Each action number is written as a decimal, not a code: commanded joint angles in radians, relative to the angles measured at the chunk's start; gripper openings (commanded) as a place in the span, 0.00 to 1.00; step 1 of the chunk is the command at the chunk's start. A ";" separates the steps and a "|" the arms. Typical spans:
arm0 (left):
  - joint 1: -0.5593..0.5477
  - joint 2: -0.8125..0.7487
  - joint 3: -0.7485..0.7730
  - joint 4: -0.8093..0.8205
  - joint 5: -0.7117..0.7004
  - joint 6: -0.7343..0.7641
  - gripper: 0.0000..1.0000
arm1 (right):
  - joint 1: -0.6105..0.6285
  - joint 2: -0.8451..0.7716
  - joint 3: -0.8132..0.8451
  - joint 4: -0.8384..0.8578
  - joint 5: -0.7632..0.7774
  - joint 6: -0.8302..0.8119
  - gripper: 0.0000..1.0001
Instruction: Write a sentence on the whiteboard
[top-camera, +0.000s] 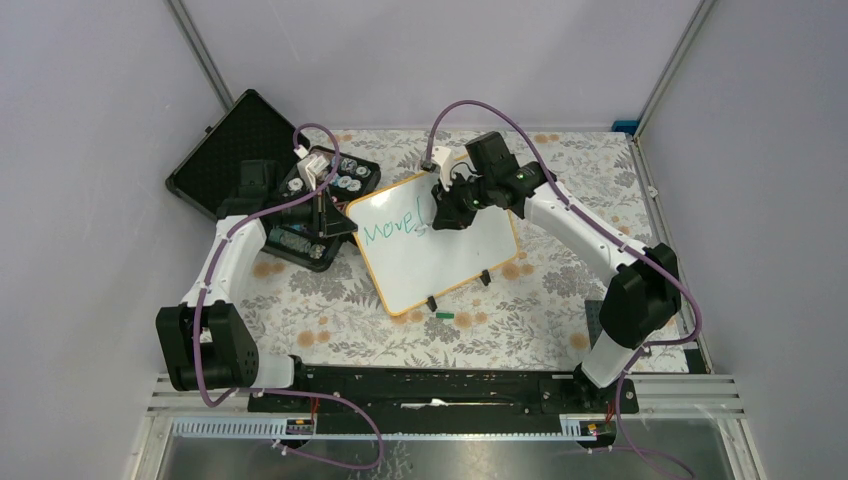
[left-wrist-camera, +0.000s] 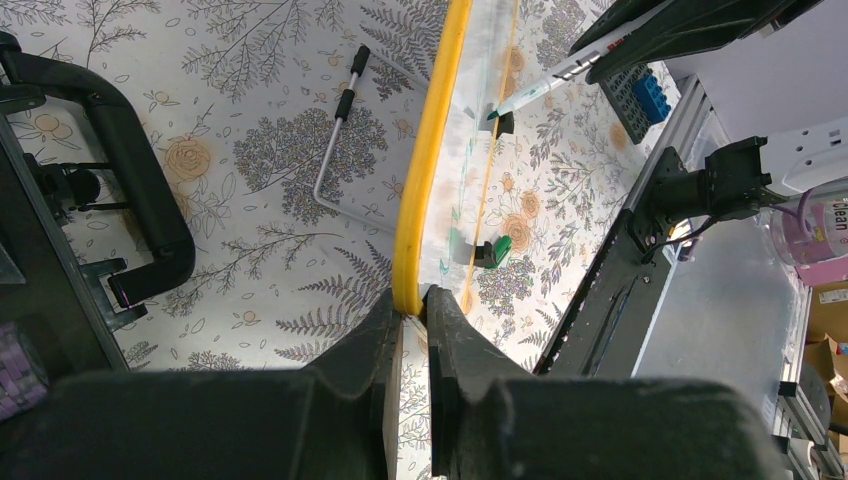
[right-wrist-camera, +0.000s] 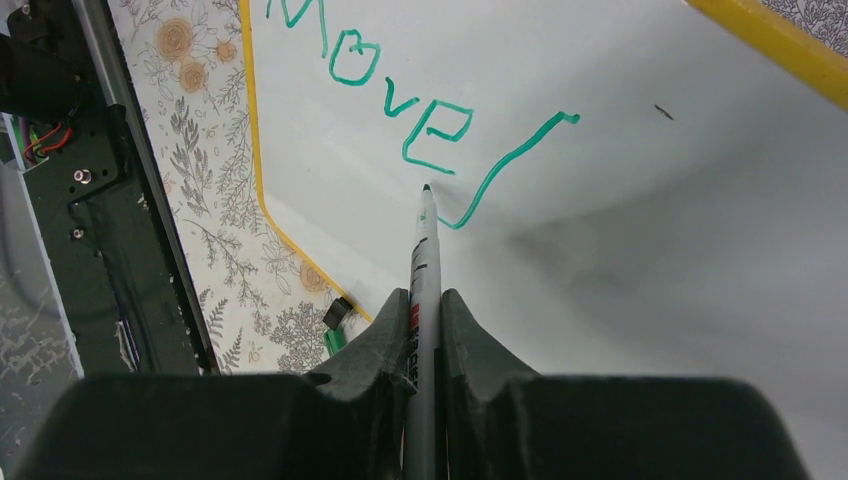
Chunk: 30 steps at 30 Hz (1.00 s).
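Observation:
The whiteboard lies at an angle on the flowered table, its orange-yellow rim running up the left wrist view. My left gripper is shut on that rim at the board's left edge. My right gripper is shut on a grey marker, hovering over the board's upper part. The sentence reads "Move" in green, followed by one long slanted stroke. The marker's tip sits at the board just below the "e", beside the foot of that stroke.
An open black foam-lined case and a black tray of small parts stand behind my left arm. A green marker cap lies by the board's near clip foot. The board's metal wire stand rests on the cloth.

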 joint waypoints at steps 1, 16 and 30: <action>-0.004 0.008 -0.006 0.025 -0.014 0.060 0.00 | -0.006 -0.049 0.046 -0.002 -0.023 -0.002 0.00; -0.005 -0.002 -0.009 0.024 -0.020 0.059 0.00 | -0.022 -0.010 0.088 0.034 0.037 0.022 0.00; -0.006 0.004 -0.007 0.023 -0.024 0.060 0.00 | -0.052 -0.001 0.086 0.035 0.086 0.008 0.00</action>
